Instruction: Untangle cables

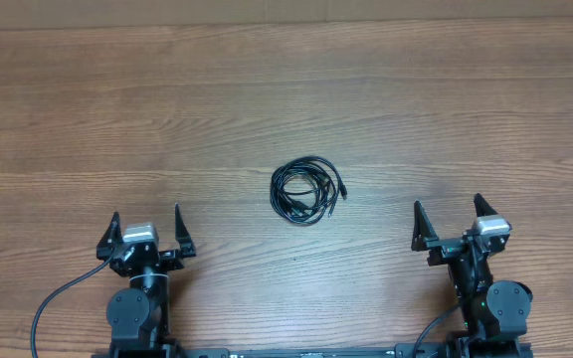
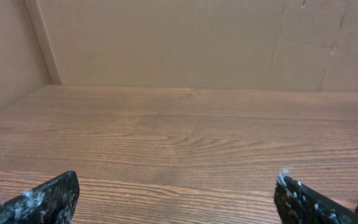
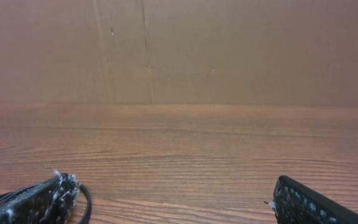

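Note:
The cables (image 1: 307, 191) lie as one small coiled black bundle on the wooden table (image 1: 286, 89), midway between the two arms and a little farther back. My left gripper (image 1: 146, 212) rests near the front left, well to the left of the bundle, open with nothing between its fingers (image 2: 55, 198). My right gripper (image 1: 448, 201) rests near the front right, also open and empty. Each wrist view shows part of the bundle. The left gripper (image 2: 177, 180) and right gripper (image 3: 173, 186) each face bare wood.
A cardboard wall (image 2: 166, 43) stands behind the table and shows again as the wall (image 3: 229, 50) in the right wrist view. Part of the cable bundle on the table shows past the right gripper's left finger. Thicker arm wires (image 1: 53, 298) trail at the front edge.

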